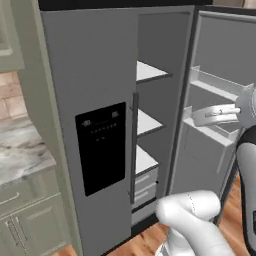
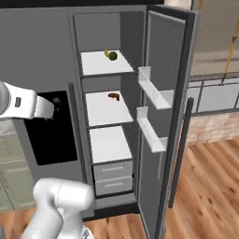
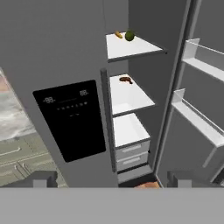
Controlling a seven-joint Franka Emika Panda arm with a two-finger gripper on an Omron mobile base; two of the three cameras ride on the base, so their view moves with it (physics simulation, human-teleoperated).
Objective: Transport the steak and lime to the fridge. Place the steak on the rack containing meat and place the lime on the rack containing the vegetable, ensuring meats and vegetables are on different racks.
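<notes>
The fridge stands with its right door swung open and white shelves showing. The lime rests on the top shelf beside a small orange-yellow vegetable; both also appear in the right base view, lime and vegetable. A small reddish-brown piece of meat, which looks like the steak, lies on the middle shelf. My gripper is open and empty, held back in front of the fridge, well apart from the shelves. It also shows from both sides as gripper and gripper.
The open door carries two white bins that jut toward the shelves. Two drawers sit under the bare lowest shelf. The shut left door has a black dispenser panel. A marble counter with green cabinets lies left.
</notes>
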